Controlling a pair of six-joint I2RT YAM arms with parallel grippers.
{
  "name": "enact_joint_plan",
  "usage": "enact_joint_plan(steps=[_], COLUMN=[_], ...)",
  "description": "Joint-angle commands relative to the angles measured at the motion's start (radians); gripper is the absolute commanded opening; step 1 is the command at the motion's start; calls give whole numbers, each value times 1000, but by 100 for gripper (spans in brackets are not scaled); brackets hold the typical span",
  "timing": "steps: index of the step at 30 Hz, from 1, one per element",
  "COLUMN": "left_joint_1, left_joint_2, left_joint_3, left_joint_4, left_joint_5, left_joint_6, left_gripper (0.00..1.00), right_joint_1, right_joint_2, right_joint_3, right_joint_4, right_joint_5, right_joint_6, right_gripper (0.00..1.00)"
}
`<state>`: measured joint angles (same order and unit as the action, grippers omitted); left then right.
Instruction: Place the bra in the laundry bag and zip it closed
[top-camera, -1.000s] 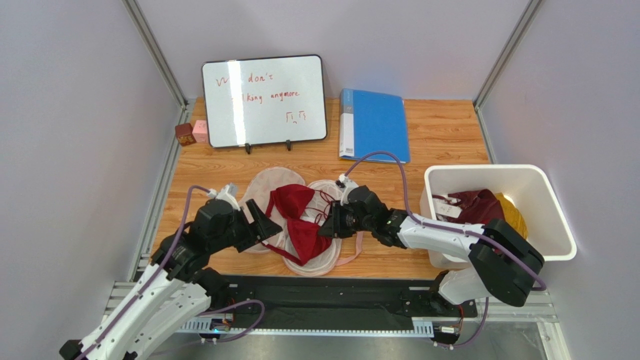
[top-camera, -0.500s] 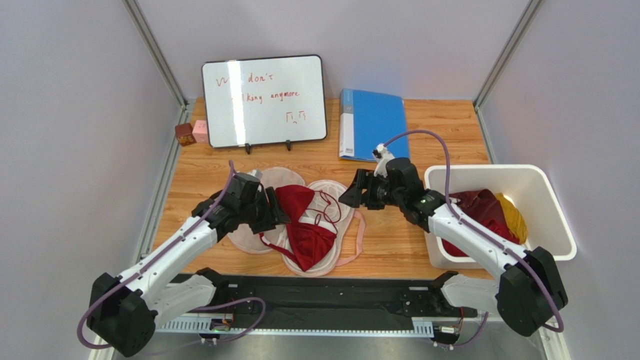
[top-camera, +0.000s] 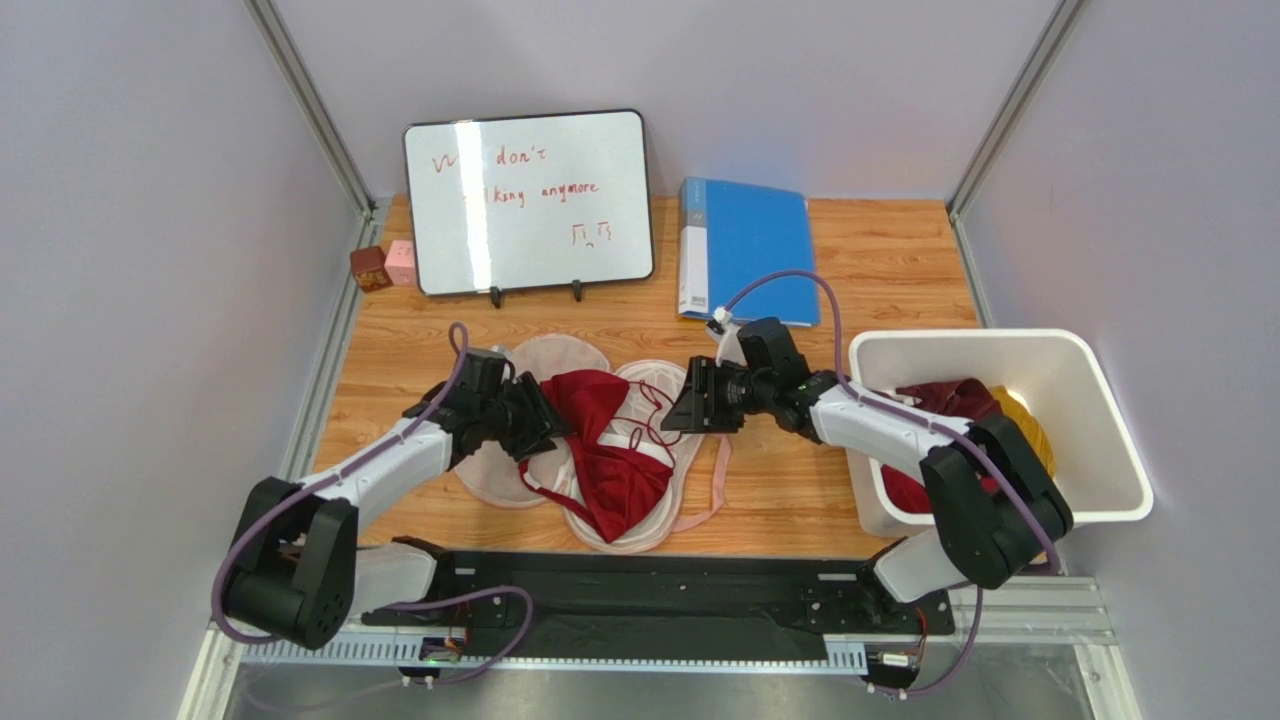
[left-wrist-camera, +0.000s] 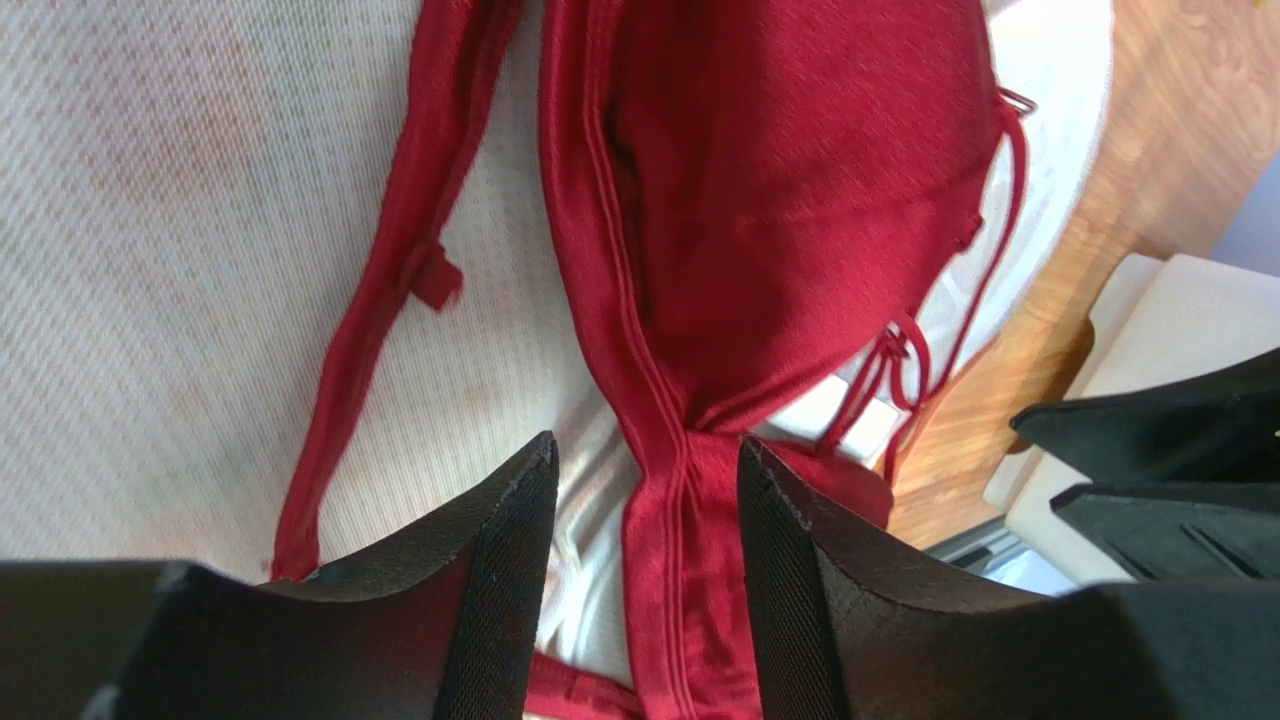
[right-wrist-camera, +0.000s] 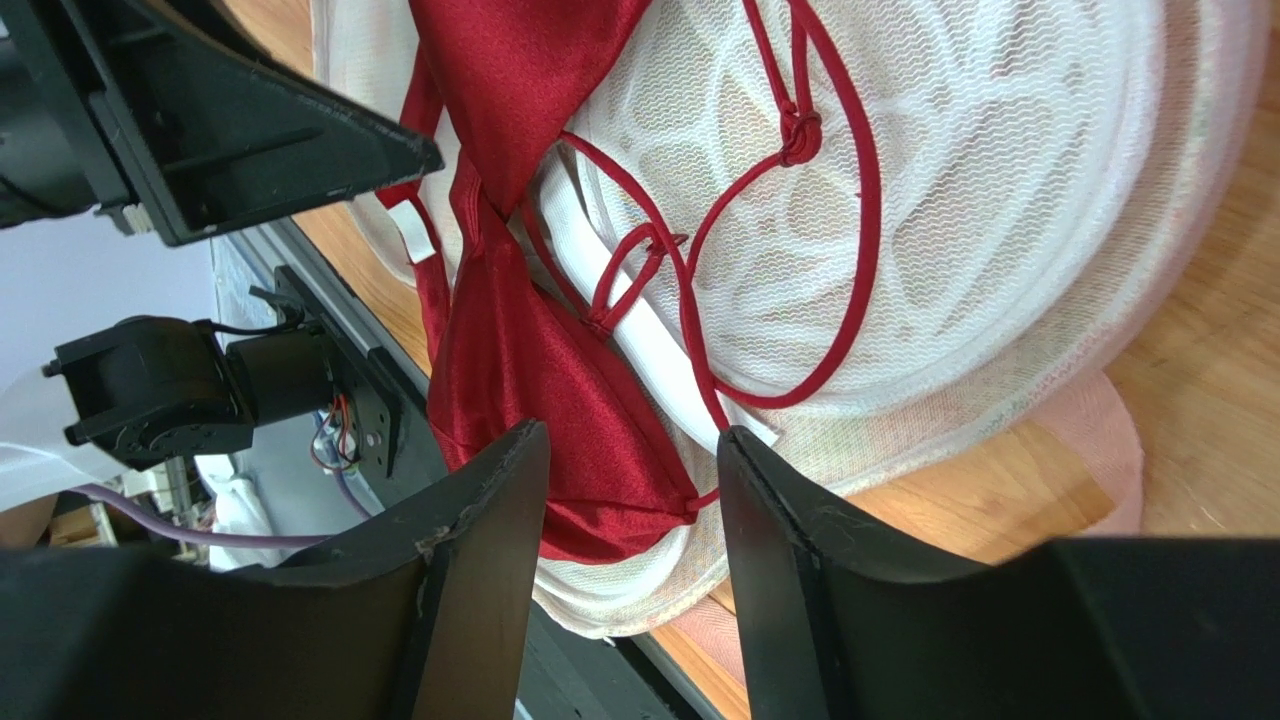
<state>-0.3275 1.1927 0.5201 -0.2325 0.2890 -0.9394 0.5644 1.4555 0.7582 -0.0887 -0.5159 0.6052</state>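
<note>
Wood-grain table (top-camera: 887, 278), lilac walls (top-camera: 135, 225), bra (top-camera: 609, 465) on laundry bag (top-camera: 673, 488), left gripper (top-camera: 544, 425) and right gripper (top-camera: 679, 414) both spread

Bra (left-wrist-camera: 781, 195): red cloth, satin sheen; laundry bag (left-wrist-camera: 150, 225): matt white mesh; table (top-camera: 887, 285): wood-grained; bin (top-camera: 977, 339): smooth plastic

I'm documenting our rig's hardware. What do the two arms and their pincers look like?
The left arm and right arm have white shells with black joints. A lilac cable loops along each. The left pincer and right pincer each have two black wedge-shaped fingers with finely ribbed inner faces.
</note>
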Motion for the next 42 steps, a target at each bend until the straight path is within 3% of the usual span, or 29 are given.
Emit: enact_joint_plan(steps=[1,6,12,17,20,21,24,33,36,39,42], left_joint_1=[22,42,44,44,44,44,44,42,42,42,42], left_joint_2=[86,137,177,214,245,251,236,18,-15,-4,16], left_joint_3=[21,34,60,72,98,104,124,147,144,143,149], left_joint_4=[124,153,168,200,197,197,193,151,150,170,162], left_joint_5=[38,30,16,30,36,42,55,168,228,303,354], left_joint_6=[30,57,103,116,136,142,169,271,274,280,301], left_gripper=[53,49,34,30,21,13,0,0,0,0,0], right_joint_1=[3,2,3,3,3,3,3,-17,-26,-28,-29], right_joint_2=[52,89,131,143,143,143,152,157,172,154,152], right_joint_3=[50,69,78,82,101,105,133,121,119,92,78], right_joint_4=[108,116,122,127,93,64,6,-29,13,130,269], right_joint_5=[-62,-73,-70,-69,-27,3,51,212,157,81,-7], right_joint_6=[-1,-5,-10,-7,-13,-12,-16,28,28,41,67], right_gripper=[50,45,41,40,41,41,43,43,43,48,70])
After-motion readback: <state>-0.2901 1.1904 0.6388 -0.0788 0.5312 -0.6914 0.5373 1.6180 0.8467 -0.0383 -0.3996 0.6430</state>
